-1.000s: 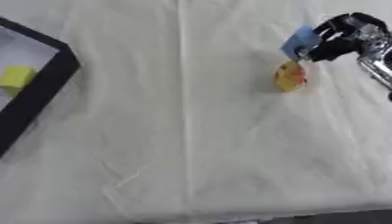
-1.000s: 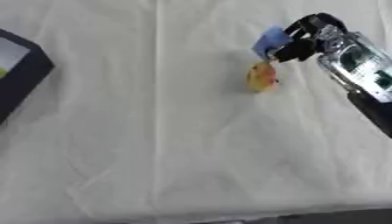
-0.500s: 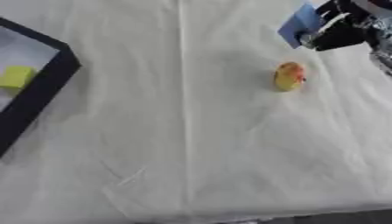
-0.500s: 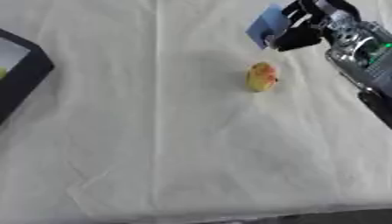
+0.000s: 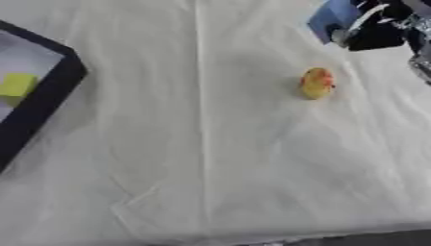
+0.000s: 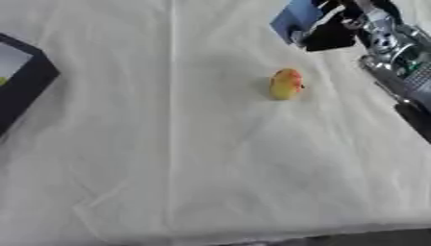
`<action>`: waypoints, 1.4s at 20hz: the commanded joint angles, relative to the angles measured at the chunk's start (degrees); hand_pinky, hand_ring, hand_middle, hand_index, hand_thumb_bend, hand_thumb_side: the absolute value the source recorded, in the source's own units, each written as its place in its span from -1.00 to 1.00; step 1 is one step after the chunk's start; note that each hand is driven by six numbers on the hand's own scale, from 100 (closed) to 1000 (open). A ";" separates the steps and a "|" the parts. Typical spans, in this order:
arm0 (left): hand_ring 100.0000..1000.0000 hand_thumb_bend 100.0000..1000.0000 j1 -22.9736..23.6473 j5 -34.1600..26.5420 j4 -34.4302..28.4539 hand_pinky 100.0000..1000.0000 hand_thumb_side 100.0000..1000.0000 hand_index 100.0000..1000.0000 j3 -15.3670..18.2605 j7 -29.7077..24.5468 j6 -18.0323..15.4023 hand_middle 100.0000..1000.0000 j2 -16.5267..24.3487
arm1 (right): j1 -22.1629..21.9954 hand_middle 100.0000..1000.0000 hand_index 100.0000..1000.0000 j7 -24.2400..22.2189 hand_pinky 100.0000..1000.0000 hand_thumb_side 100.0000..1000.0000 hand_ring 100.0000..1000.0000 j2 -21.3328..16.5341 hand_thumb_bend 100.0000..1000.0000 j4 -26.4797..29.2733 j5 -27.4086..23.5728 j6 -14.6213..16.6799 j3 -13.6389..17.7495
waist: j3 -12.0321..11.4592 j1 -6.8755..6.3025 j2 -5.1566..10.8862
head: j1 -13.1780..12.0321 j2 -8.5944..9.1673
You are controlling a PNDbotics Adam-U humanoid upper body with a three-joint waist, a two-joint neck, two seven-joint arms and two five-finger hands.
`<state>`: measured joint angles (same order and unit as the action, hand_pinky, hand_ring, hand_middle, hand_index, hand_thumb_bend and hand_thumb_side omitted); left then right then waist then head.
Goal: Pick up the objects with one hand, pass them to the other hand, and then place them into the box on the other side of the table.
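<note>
My right hand (image 6: 336,30) is raised at the upper right, its fingers curled round a light blue block (image 6: 295,18). Below it a small yellow and orange object (image 5: 317,82) lies alone on the white cloth. At the left edge stands the black box (image 5: 44,98), with a yellow block (image 5: 17,85) inside it. My left hand shows in neither view.
A white cloth (image 5: 202,158) with a long vertical crease covers the table. Its front edge runs along the bottom of the views.
My right hand has lifted the blue block up and away from the yellow and orange object, toward the top of the views. The object on the cloth has not moved.
</note>
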<state>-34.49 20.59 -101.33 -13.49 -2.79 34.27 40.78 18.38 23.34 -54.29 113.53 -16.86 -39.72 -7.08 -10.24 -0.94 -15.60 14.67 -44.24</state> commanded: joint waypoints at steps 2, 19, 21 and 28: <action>0.35 -0.73 -0.31 -1.07 -2.07 0.55 -0.18 0.41 1.62 0.92 0.05 0.14 2.40 | 0.75 -0.20 0.02 2.04 -0.19 -1.00 -0.08 2.08 -0.54 1.06 2.67 4.19 0.74 | 0.16 -0.94 2.28 | -0.23 0.12; 0.32 -0.83 -1.49 -5.44 -8.51 0.54 -0.20 0.40 4.33 3.16 0.17 0.11 3.62 | 1.61 -0.22 0.01 3.68 -0.26 -1.00 -0.12 11.57 -0.54 1.06 10.24 14.72 -5.79 | 0.25 -1.44 2.92 | 0.04 0.12; 0.31 -0.85 -1.60 -5.81 -9.25 0.53 -0.19 0.40 4.40 3.14 0.17 0.10 3.61 | 1.80 -0.22 0.01 3.62 -0.26 -1.00 -0.12 12.23 -0.54 1.06 10.41 14.90 -6.53 | 0.20 -1.45 2.92 | 0.15 0.12; 0.30 -0.87 -3.30 -7.73 -13.05 0.52 -0.20 0.38 4.17 2.82 -1.23 0.09 3.45 | 2.45 -0.22 0.00 2.98 -0.26 -1.00 -0.12 13.80 -0.55 1.06 12.45 15.80 -9.01 | -0.23 -1.64 2.92 | 0.49 0.12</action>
<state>-36.83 13.28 -113.11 -10.07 0.05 33.52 42.30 20.02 26.38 -39.87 113.54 -5.05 -24.28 -16.15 -10.36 -1.86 -14.89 14.95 -44.24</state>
